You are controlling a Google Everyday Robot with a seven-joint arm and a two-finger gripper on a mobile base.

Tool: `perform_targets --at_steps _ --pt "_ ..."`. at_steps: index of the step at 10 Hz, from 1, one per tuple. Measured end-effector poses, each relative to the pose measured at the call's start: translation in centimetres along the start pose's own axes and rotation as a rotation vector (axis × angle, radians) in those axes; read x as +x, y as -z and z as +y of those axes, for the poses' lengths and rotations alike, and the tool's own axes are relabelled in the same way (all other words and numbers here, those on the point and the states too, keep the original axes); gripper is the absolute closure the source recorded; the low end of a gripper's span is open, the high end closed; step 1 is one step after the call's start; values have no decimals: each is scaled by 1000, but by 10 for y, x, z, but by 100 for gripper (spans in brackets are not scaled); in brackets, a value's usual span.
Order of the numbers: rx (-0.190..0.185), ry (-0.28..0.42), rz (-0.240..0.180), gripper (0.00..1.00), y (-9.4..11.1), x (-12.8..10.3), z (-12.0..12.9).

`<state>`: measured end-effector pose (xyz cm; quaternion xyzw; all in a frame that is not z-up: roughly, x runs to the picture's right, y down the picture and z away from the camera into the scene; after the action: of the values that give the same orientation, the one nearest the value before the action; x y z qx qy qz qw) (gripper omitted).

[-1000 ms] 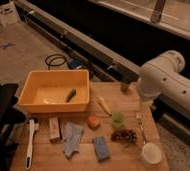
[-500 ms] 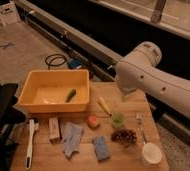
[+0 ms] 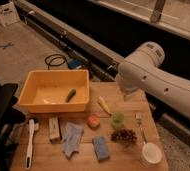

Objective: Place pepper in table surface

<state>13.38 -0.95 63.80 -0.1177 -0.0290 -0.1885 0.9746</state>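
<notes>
Jaws (part open) hidden behind bent arm over table surface.

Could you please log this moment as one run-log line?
stage: pre-grasp | pepper: lying in yellow bin, untouched | gripper: hidden behind arm, above far edge of table surface

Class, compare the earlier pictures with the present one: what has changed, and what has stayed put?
The white arm swung left above the table surface, toward the yellow bin; its gripper is out of view. Nothing was grasped or released. The pepper stays in the bin; the other items are unmoved.
</notes>
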Motion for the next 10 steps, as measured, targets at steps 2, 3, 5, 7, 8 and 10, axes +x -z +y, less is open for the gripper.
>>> perform_targets --at_steps 2,3,5,7,8,10 --pt "27 104 -20 35 -12 -5 -38" --pt "40 163 -34 35 -19 -10 -59" --pt "80 348 -96 35 -36 -44 -110" --pt "118 488 -184 35 -45 -79 -148" --pt "137 537 -227 35 -49 -95 -163" --pt "153 579 -258 35 -53 -107 -176"
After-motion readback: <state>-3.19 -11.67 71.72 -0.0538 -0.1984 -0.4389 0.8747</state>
